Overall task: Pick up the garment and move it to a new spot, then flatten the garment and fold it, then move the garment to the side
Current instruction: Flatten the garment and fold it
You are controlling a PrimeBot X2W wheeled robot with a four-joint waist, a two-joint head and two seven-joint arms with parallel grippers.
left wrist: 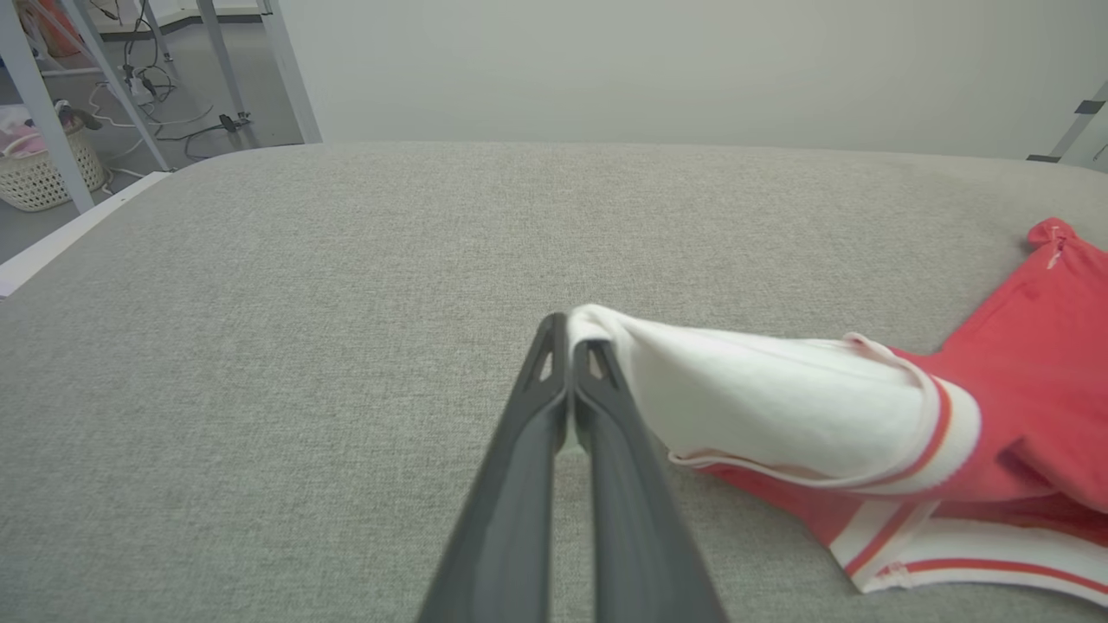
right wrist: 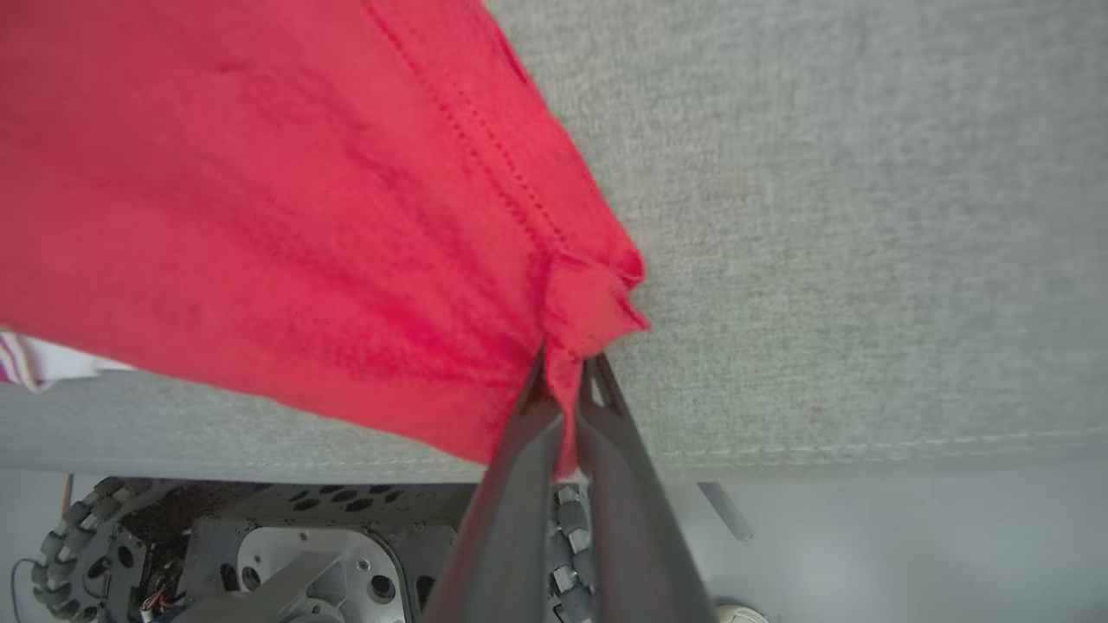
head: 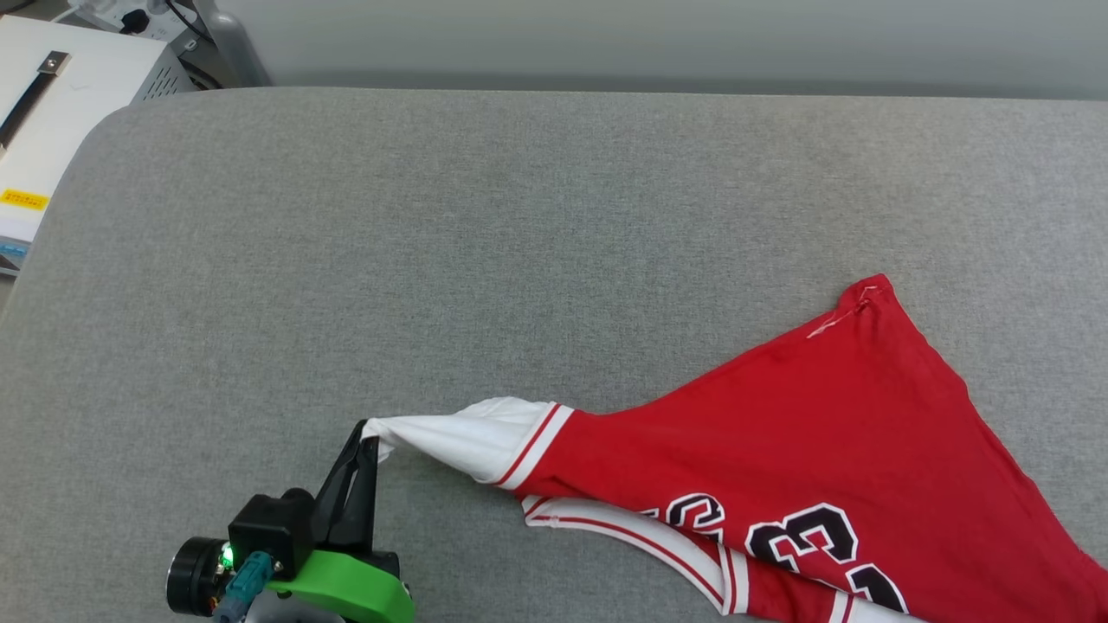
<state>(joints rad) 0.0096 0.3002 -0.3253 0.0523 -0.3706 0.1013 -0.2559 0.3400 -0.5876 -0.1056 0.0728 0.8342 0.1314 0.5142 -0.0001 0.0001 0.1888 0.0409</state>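
Left end effector: clamped on white sleeve of T-shirt.
Right end effector: clamped on red hem.
T-shirt: tabletop, 4 o'clock.

Head looks down, wrists close, sharing garment

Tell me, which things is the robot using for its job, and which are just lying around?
For the job: red shirt, left claw pinching its white sleeve, right claw pinching its red edge, grey table under it.
Just lying about: white box, wicker basket, floor cables.
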